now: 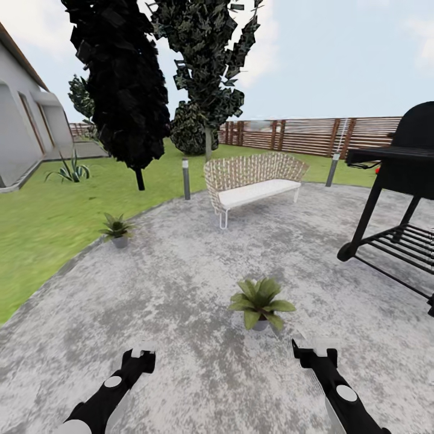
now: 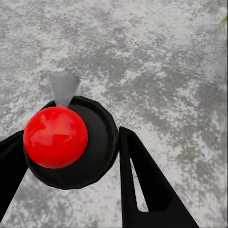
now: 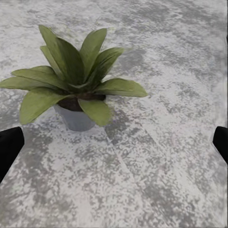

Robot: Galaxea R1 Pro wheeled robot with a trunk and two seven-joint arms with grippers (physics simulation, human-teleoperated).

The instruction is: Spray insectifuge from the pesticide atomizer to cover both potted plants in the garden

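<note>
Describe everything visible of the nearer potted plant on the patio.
The nearer potted plant is a rosette of broad green leaves spreading outward from a small grey pot. It stands upright on the mottled grey stone patio, ahead of and between the two grippers. Nothing touches it but the paving.

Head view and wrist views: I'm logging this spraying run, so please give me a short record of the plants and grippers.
near plant: broad-leaved, grey pot, on the patio, just ahead of the right gripper
far plant: spiky, at the patio edge by the lawn
left gripper: closed around a dark round object topped with a red ball
right gripper: open, empty
</note>
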